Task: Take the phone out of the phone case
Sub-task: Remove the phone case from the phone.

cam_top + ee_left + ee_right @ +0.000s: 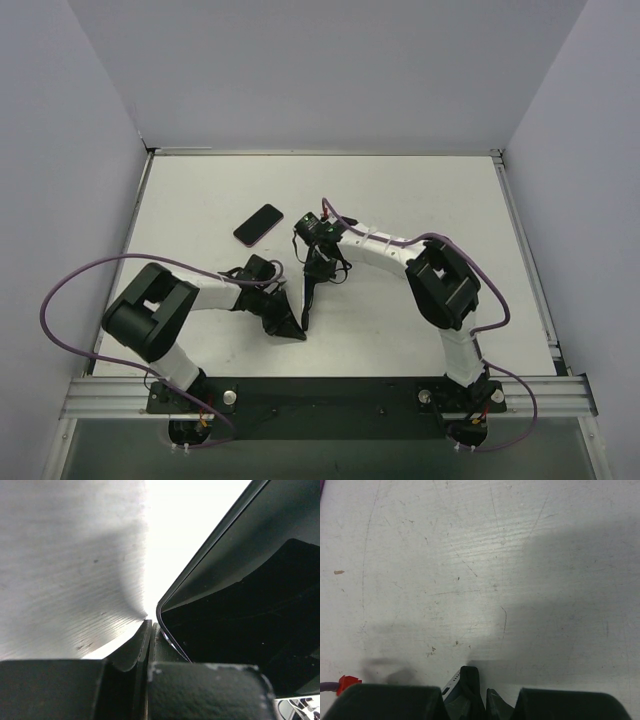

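In the top view both grippers meet on a black phone case (pixel 304 303) that stands on edge above the table. My left gripper (pixel 288 322) is shut on a thin black flap of the case (pixel 134 647). The dark, glossy phone (pixel 240 605) rises to the right of that flap. My right gripper (pixel 314 272) comes from above and is shut on the upper end. In the right wrist view its jaws (pixel 480 700) hold the phone's grey end with port and holes (pixel 451 685) and the black case rim (pixel 470 682) beside it.
A second dark slab with a pinkish edge (pixel 258 224) lies flat on the white table (pixel 420 200), behind and to the left of the grippers. Grey walls close in the table on three sides. A metal rail (pixel 330 395) runs along the near edge.
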Robot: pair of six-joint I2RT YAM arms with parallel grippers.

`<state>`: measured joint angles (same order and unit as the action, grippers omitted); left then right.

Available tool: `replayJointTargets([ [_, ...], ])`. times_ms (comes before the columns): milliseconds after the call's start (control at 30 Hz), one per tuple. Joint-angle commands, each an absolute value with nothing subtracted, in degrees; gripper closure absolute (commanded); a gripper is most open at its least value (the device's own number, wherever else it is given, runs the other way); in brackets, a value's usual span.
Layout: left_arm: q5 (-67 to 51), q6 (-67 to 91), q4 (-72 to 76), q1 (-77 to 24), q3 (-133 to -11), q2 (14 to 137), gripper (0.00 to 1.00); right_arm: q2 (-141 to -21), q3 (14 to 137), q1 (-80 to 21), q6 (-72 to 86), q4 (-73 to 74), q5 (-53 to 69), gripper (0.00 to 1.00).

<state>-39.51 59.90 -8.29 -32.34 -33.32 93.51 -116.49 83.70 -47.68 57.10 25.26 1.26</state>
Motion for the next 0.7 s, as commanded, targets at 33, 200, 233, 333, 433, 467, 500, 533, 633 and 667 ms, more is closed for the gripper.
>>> replayJointTargets([
  [33, -31.73, 59.50, -3.69, -30.15, -37.17, 95.10, 1.00, -119.97, 78.14, -52.12, 58.97, 35.77, -0.53, 0.90],
  [200, -31.20, 59.24, -3.60, -29.27, -38.58, 96.85, 1.00, -119.53, 78.22, -53.79, 59.33, 35.51, -0.35, 0.89],
  [233, -31.20, 59.15, -3.52, -29.09, -38.93, 97.12, 1.00, -119.44, 78.22, -53.96, 59.50, 35.42, -0.44, 0.89],
  [333, -31.11, 59.15, -2.73, -28.92, -39.64, 97.82, 1.00, -119.09, 78.13, -54.67, 59.77, 35.42, -0.35, 0.89],
  [433, -31.64, 58.71, -3.25, -27.96, -40.69, 98.35, 1.00, -119.00, 77.96, -54.84, 58.81, 34.37, -0.35, 1.00],
  [467, -31.81, 58.28, -3.69, -27.43, -40.95, 98.18, 1.00, -118.74, 77.96, -54.76, 58.19, 34.02, -0.44, 1.00],
  [500, -31.99, 58.01, -4.56, -26.64, -41.31, 97.48, 1.00, -118.57, 77.96, -54.67, 56.44, 33.84, -0.87, 1.00],
  [533, -32.34, 57.66, -5.09, -25.85, -41.57, 96.95, 1.00, -118.22, 77.87, -54.75, 55.21, 32.27, -1.05, 1.00],
  [633, -32.70, 56.08, -8.60, -20.93, -42.89, 94.05, 1.00, -117.16, 78.13, -54.49, 51.08, 31.29, -2.55, 1.00],
  [667, -32.70, 55.29, -9.66, -18.66, -43.33, 93.35, 1.00, -116.98, 78.31, -54.41, 50.11, 31.12, -2.46, 1.00],
])
